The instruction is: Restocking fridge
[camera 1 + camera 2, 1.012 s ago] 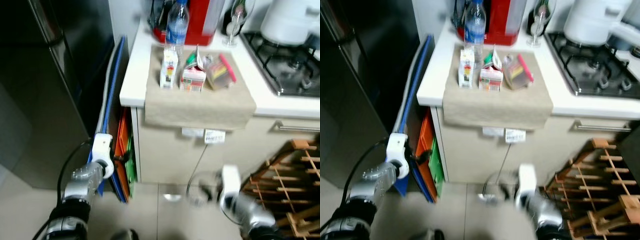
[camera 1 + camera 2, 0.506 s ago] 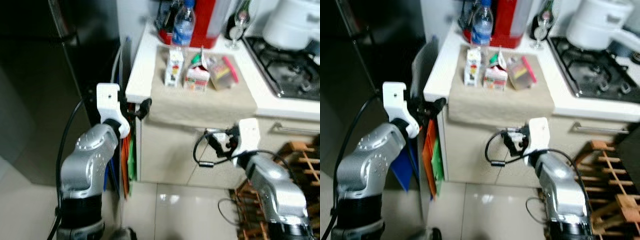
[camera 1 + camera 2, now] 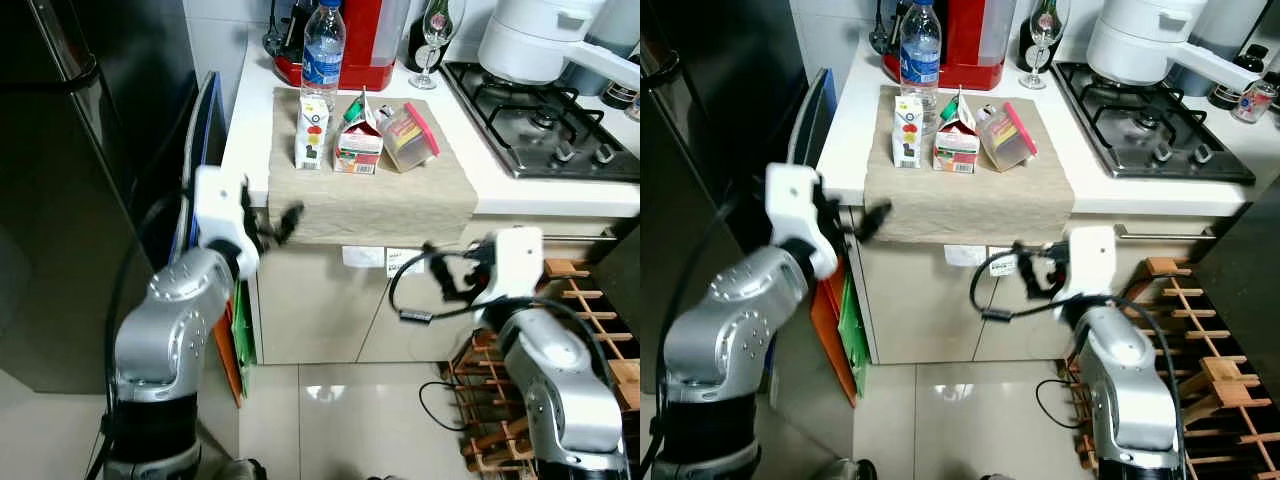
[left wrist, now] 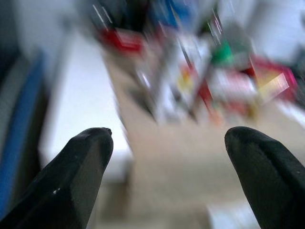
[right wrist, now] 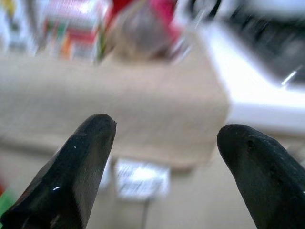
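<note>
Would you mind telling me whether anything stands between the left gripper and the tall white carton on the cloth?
Nothing visible does. The left gripper, fingers open, is raised at the counter's front left edge, and only bare cloth lies between it and the carton. The bottle stands behind the carton.

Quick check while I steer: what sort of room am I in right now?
Most likely a home kitchen. A gas hob is set into the white counter, a tall dark fridge stands at its left end, and cartons and a water bottle wait on a beige cloth.
</note>
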### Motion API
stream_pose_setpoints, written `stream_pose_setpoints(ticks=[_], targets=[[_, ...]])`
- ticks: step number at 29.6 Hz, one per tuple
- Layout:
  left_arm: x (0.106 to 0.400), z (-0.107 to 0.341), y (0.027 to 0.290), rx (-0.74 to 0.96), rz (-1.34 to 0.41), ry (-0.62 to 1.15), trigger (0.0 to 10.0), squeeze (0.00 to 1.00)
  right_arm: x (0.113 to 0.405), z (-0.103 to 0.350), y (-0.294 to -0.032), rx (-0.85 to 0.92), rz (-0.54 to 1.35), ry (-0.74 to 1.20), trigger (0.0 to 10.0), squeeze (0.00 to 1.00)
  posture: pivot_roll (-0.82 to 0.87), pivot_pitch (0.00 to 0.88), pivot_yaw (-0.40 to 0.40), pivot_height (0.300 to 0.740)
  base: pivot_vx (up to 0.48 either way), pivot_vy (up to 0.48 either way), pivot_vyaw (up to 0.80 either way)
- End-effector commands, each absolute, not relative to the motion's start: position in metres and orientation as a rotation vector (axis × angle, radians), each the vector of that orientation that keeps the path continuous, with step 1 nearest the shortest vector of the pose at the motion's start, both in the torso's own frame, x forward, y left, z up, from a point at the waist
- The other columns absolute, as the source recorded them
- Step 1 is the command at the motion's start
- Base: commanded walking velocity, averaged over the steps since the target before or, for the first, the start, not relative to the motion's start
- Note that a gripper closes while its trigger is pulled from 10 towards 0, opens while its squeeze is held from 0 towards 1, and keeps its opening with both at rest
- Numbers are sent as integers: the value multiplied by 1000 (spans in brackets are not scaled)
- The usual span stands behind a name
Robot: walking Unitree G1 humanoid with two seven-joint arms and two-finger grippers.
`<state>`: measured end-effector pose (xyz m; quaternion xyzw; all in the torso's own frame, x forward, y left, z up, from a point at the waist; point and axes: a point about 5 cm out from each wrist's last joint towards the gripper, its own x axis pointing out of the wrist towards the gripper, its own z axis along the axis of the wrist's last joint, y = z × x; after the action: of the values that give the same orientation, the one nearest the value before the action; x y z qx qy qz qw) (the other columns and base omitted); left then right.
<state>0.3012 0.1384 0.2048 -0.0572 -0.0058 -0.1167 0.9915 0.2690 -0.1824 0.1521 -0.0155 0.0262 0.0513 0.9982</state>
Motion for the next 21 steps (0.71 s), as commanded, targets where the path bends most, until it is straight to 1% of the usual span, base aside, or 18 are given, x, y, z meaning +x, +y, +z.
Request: stream_pose_setpoints(ticks=[1, 4, 11, 12, 14, 15, 20, 21], targets=[[303, 214, 144, -108, -170, -82, 10000, 0, 272, 166, -186, -53, 53, -37, 10000, 0, -43, 0, -20, 740, 0, 0, 0], [305, 217, 146, -122, -134, -116, 10000, 0, 278, 173, -183, -52, 10, -95, 10000, 0, -43, 0, -19, 740, 0, 0, 0], [307, 207, 136, -86, -185, -109, 10000, 0, 286, 174, -175, -32, -10, -125, 10000, 0, -41, 0, -19, 740, 0, 0, 0], [307, 206, 135, -88, -184, -110, 10000, 208, 287, 173, -173, -34, -6, -129, 10000, 0, -41, 0, -19, 740, 0, 0, 0], [307, 204, 133, -88, -194, -110, 10000, 200, 288, 173, -171, -33, -3, -142, 10000, 0, -42, 0, -19, 740, 0, 0, 0], [307, 204, 132, -91, -206, -118, 10000, 0, 289, 173, -169, -33, 3, -150, 10000, 0, -42, 0, -19, 740, 0, 0, 0], [309, 207, 129, -84, -213, -151, 10000, 0, 292, 174, -165, -27, 17, -169, 10000, 0, -42, 0, -19, 740, 0, 0, 0], [311, 210, 125, -80, -224, -175, 10000, 0, 295, 176, -162, -22, 26, -180, 10000, 0, -47, 0, -17, 740, 0, 0, 0]])
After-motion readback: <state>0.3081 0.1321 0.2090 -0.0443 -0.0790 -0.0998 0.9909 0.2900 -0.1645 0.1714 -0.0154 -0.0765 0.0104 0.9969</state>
